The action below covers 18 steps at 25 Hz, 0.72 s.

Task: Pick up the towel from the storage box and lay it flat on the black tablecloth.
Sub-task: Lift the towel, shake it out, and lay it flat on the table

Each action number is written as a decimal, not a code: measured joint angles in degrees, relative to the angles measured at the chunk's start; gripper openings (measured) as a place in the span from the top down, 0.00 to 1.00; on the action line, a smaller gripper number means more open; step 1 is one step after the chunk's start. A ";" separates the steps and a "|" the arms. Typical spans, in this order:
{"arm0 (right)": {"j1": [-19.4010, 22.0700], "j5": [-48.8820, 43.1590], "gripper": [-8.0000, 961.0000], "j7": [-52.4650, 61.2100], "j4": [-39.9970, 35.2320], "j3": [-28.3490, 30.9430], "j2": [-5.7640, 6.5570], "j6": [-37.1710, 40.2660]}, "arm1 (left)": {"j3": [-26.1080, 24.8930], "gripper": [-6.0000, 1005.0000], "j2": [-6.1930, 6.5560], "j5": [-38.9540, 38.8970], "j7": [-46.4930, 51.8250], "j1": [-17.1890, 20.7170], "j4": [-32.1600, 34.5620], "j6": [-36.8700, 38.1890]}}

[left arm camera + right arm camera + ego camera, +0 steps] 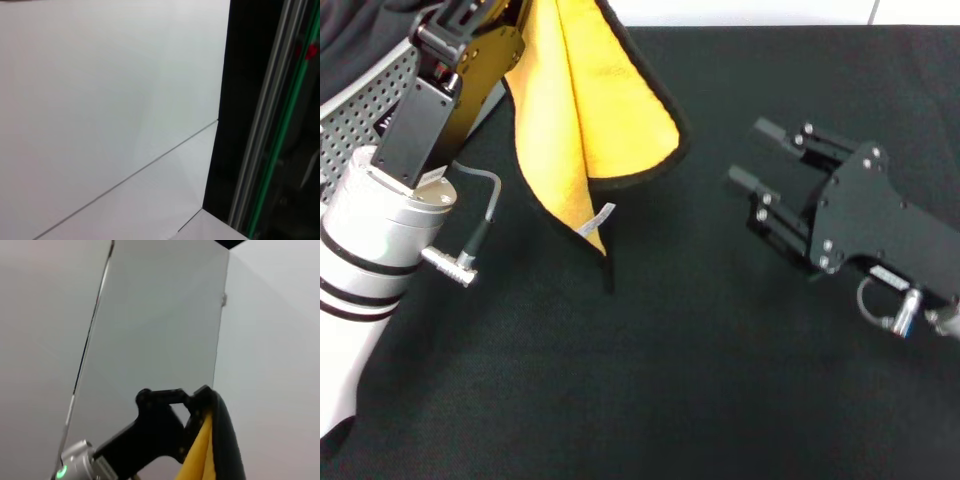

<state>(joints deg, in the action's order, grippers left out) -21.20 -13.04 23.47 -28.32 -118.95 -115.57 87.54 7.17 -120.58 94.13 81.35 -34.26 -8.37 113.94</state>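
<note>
My left gripper (492, 22) is raised at the far left and is shut on the upper edge of the towel (570, 110). The towel hangs folded above the black tablecloth (650, 380), yellow-orange side out, with black trim and a white tag (597, 222) near its lower tip. The right wrist view shows the left gripper (199, 401) from below with the towel (202, 460) draped from it. My right gripper (748, 156) is open and empty, high over the cloth to the right of the towel. The storage box (352, 122) shows as a perforated grey wall at the far left.
The left arm's silver wrist and its cable (470, 235) stand between the box and the hanging towel. The left wrist view shows only a white wall (110, 100) and a dark frame (270, 120).
</note>
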 joint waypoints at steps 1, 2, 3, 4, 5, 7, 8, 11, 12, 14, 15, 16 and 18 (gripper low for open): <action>-1.00 -0.12 0.59 2.29 0.61 0.54 0.05 0.25 | 0.02 0.97 0.01 0.11 -0.08 -0.01 0.15 0.01; -1.75 -0.19 0.59 3.96 1.08 0.91 0.08 0.42 | 0.03 0.97 0.01 0.22 -0.10 0.00 0.32 0.02; -2.80 -0.33 0.59 5.56 1.67 1.29 0.08 0.60 | 0.04 0.97 0.01 0.34 -0.13 0.01 0.48 0.02; -3.54 -0.37 0.59 6.80 2.18 1.36 0.08 0.73 | 0.04 0.97 0.01 0.40 -0.15 0.03 0.60 0.02; -4.49 -0.38 0.59 8.15 2.82 1.40 0.05 0.88 | 0.04 0.97 0.01 0.50 -0.16 0.03 0.61 0.01; -5.61 -0.41 0.59 9.58 3.74 1.26 -0.05 1.12 | 0.04 0.97 0.00 0.54 -0.17 0.02 0.65 0.01; -6.36 -0.45 0.59 10.57 4.24 1.10 -0.18 1.31 | 0.04 0.97 0.00 0.64 -0.18 0.00 0.68 0.01; -7.45 -0.64 0.59 11.90 5.12 0.66 -0.27 1.55 | 0.04 0.97 0.00 0.84 -0.53 -0.03 0.77 -0.01; -7.63 -0.81 0.59 12.26 5.22 0.49 -0.28 1.58 | 0.04 0.97 0.00 0.87 -0.64 0.02 0.79 -0.02; -7.80 -1.15 0.59 12.97 5.24 0.27 -0.28 1.65 | 0.04 0.97 0.00 0.91 -0.70 0.17 0.80 -0.03; -7.86 -1.34 0.59 13.28 5.22 0.24 -0.27 1.69 | 0.04 0.97 -0.01 0.92 -0.71 0.27 0.81 -0.04; -8.02 -1.72 0.59 13.74 5.19 0.20 -0.27 1.82 | 0.03 0.97 -0.02 0.92 -0.71 0.32 0.81 -0.04; -8.31 -2.36 0.59 14.13 5.27 0.17 -0.29 1.91 | 0.03 0.97 -0.08 0.93 -0.72 0.40 0.81 -0.04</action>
<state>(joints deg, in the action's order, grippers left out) -29.51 -15.40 37.60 -23.04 -118.78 -115.86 89.45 7.20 -120.66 95.06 80.63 -33.86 -7.55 113.90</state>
